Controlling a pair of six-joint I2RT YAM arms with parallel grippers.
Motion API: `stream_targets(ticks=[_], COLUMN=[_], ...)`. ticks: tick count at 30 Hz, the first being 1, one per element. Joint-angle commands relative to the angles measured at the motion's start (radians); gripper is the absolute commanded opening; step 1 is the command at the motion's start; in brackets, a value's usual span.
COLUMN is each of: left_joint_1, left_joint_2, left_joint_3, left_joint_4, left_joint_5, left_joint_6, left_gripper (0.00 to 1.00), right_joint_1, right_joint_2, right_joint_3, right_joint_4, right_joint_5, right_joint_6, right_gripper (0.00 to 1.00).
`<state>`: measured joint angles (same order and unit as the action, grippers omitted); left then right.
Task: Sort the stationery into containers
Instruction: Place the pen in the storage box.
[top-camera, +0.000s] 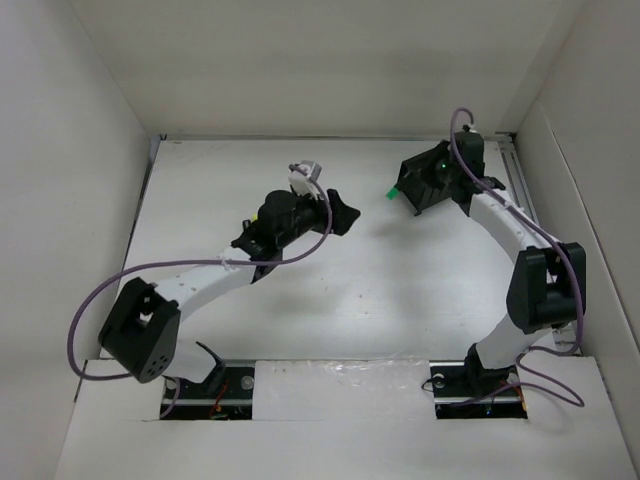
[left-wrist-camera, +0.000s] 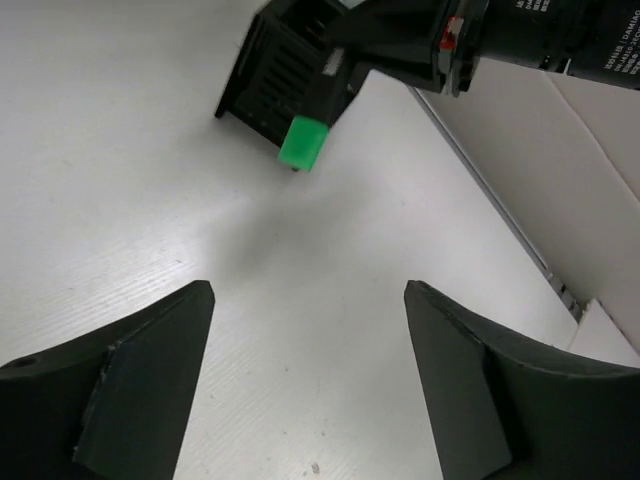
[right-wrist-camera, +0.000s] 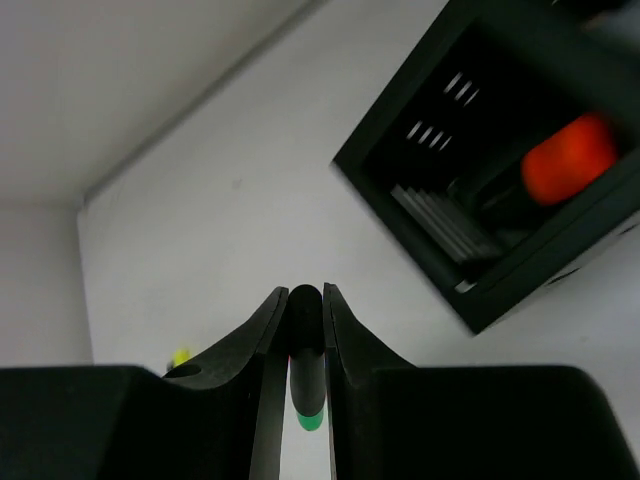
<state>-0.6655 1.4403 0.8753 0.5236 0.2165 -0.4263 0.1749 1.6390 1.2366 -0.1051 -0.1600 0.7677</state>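
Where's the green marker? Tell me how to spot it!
Find the black desk organiser toward the far right of the table. Right next to it, the right gripper pinches the green marker. It is short, with a black barrel and a green end, and it is outside the box, unlike the orange marker lying inside.
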Motion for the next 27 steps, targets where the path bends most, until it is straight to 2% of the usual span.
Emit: stream_targets(ticks=[1, 2, 3, 6, 7, 9, 10, 13, 20, 22, 25, 27], left_joint_1=[0.003, 0.003, 0.003, 0.052, 0.066, 0.076, 0.086, 0.086, 0.098, 0.141, 0.217, 0.23], left_joint_2=[-0.098, -0.13, -0.145, -0.181, -0.181, -0.19, -0.19, -0.179, -0.071, -0.032, 0.026, 0.026], left_joint_3=[-0.05, -0.062, -0.084, -0.111, -0.136, -0.147, -0.147, -0.147, -0.075, -0.044, -0.033, -0.067], left_joint_4=[-0.037, -0.09, -0.118, -0.215, -0.226, -0.269, -0.289, -0.346, -0.484, -0.508, -0.534, -0.498], left_joint_5=[-0.149, -0.202, -0.309, -0.412, -0.43, -0.488, -0.573, -0.695, -0.859, -0.859, -0.812, -0.792], left_joint_6=[0.003, -0.018, -0.055, -0.127, -0.165, -0.196, -0.213, -0.247, -0.322, -0.333, -0.345, -0.345], left_gripper=[0.77, 0.79, 0.81, 0.81, 0.75, 0.72, 0.7, 0.68, 0.64, 0.64, 0.59, 0.58], right_joint_1=[-0.038, -0.047, -0.048, -0.057, -0.057, -0.057, -0.057, -0.057, -0.037, -0.014, -0.003, 0.011], right_joint_2=[-0.03, -0.03, -0.03, -0.021, -0.005, 0.007, 0.018, 0.028, 0.074, 0.109, 0.133, 0.133], right_joint_3=[0.084, 0.096, 0.109, 0.135, 0.144, 0.162, 0.178, 0.208, 0.218, 0.228, 0.248, 0.248], right_joint_4=[-0.016, -0.016, -0.016, -0.016, -0.016, -0.016, -0.016, -0.016, -0.016, -0.016, -0.016, -0.016], right_joint_5=[0.255, 0.316, 0.446, 0.613, 0.638, 0.686, 0.726, 0.783, 0.869, 0.913, 0.897, 0.887], right_joint_6=[0.013, 0.013, 0.013, 0.013, 0.013, 0.013, 0.004, -0.007, -0.028, -0.037, -0.038, -0.028], right_gripper=[0.0, 0.0, 0.0, 0.0, 0.0, 0.0, 0.0, 0.0, 0.0, 0.0, 0.0, 0.09])
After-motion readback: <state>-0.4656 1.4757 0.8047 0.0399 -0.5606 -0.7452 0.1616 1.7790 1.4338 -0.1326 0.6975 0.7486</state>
